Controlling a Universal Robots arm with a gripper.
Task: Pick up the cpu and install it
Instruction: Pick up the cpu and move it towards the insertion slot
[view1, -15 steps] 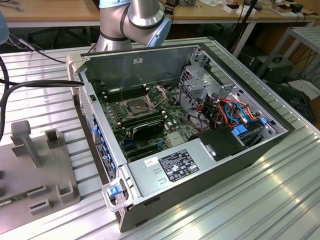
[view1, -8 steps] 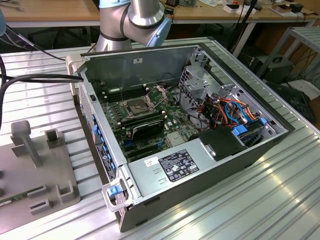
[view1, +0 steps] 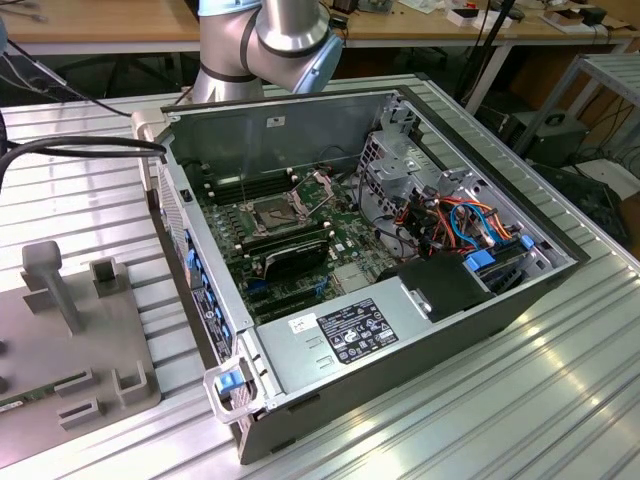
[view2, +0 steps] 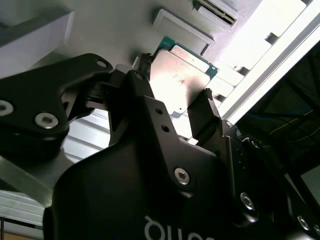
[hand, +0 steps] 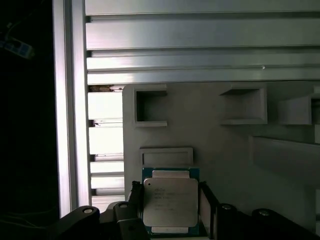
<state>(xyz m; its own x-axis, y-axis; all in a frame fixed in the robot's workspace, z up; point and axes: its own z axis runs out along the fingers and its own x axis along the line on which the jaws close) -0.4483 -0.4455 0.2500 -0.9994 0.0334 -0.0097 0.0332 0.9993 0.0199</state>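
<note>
The cpu (hand: 170, 202) is a small square chip with a dull silver top and a green edge. It sits between the two black fingers of my gripper (hand: 170, 194), one finger (hand: 135, 200) pressed on each side. In the second wrist view the cpu (view2: 180, 80) hangs in the gripper (view2: 176, 82) above a grey fixture plate (view2: 115, 30), beside a shallow square recess (view2: 182, 30). The gripper is shut on the chip. In the exterior view the dark square socket (view1: 272, 212) lies open on the motherboard inside the computer case.
The open computer case (view1: 400, 300) stands on a ribbed aluminium table (view1: 560, 380), with memory sticks (view1: 285, 245), cables (view1: 450, 215) and a power supply (view1: 350, 335) inside. A grey fixture plate with upright holders (view1: 70, 320) is at the exterior view's left. The arm (view1: 270, 40) rises behind the case.
</note>
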